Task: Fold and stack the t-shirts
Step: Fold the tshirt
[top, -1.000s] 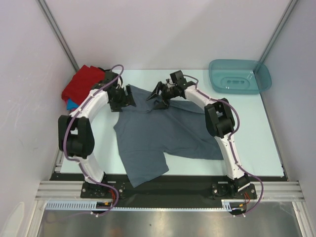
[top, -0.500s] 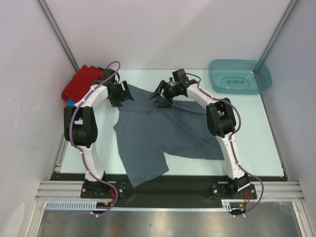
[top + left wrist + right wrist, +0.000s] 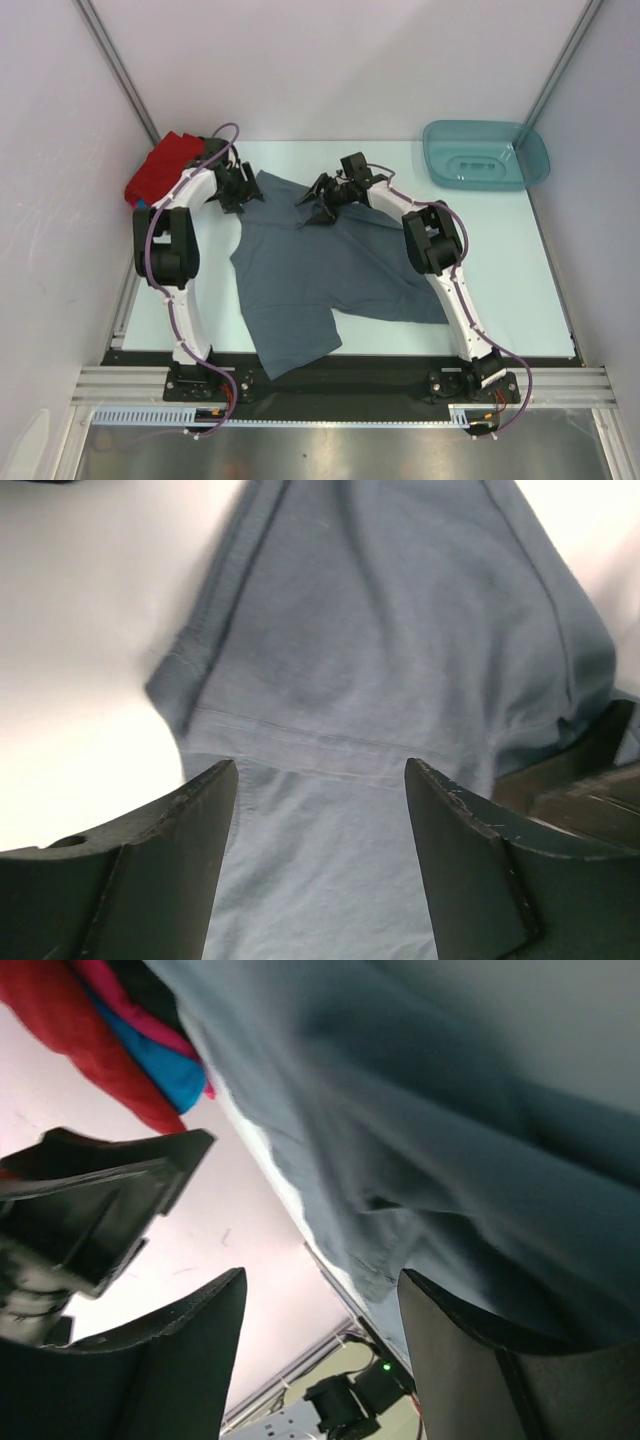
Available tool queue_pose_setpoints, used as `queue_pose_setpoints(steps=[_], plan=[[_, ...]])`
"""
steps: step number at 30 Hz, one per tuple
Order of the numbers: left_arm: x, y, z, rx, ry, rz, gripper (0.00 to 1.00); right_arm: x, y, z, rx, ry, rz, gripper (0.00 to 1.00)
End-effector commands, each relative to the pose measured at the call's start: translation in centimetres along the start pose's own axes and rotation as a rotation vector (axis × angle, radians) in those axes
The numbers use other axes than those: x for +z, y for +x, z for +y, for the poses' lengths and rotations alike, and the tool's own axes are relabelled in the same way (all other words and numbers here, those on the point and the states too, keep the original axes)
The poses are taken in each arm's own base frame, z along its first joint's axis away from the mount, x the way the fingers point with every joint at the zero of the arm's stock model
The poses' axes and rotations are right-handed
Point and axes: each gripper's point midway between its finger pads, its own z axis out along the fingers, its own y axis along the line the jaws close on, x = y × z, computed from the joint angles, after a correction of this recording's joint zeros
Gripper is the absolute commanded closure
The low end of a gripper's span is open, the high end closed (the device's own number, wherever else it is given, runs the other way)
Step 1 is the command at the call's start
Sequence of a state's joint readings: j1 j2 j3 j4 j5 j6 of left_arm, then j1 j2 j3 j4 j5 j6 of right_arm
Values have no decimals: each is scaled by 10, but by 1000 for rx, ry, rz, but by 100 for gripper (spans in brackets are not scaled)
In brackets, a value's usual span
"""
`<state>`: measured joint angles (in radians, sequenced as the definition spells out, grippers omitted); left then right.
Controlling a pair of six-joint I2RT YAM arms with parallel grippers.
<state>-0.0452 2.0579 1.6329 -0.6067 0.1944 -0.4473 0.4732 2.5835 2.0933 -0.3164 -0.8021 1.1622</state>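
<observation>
Pink shirt (image 3: 130,1005) shows only in right wrist view, beside red shirt (image 3: 90,1050)

Finding: no text, label, brand mark, number or sign can be read in any of the three views.
</observation>
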Motion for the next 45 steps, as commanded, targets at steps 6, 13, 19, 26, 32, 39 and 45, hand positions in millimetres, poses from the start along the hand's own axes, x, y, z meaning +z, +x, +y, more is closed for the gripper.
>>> queue_pose_setpoints(steps=[6,13,19,26,32,39,45], plan=[[0,-29,13,25,-14,-60,30,7,8,26,-33,-64,34,33],[9,-34,29,-18,7,-45,30,12,11,24,-31,-65,52,34],[21,-30,31,-34,34,-9,34,14,10,24,-27,-67,54,34],[28,-23,30,-33,50,25,46,16,10,26,-26,-74,57,37],[24,-29,29,-26,47,9,50,19,11,23,-21,-71,66,37],[19,-33,28,-23,46,-6,52,20,12,22,-18,-72,75,37],[20,-33,27,-26,50,-2,57,20,13,23,-17,-75,79,39]])
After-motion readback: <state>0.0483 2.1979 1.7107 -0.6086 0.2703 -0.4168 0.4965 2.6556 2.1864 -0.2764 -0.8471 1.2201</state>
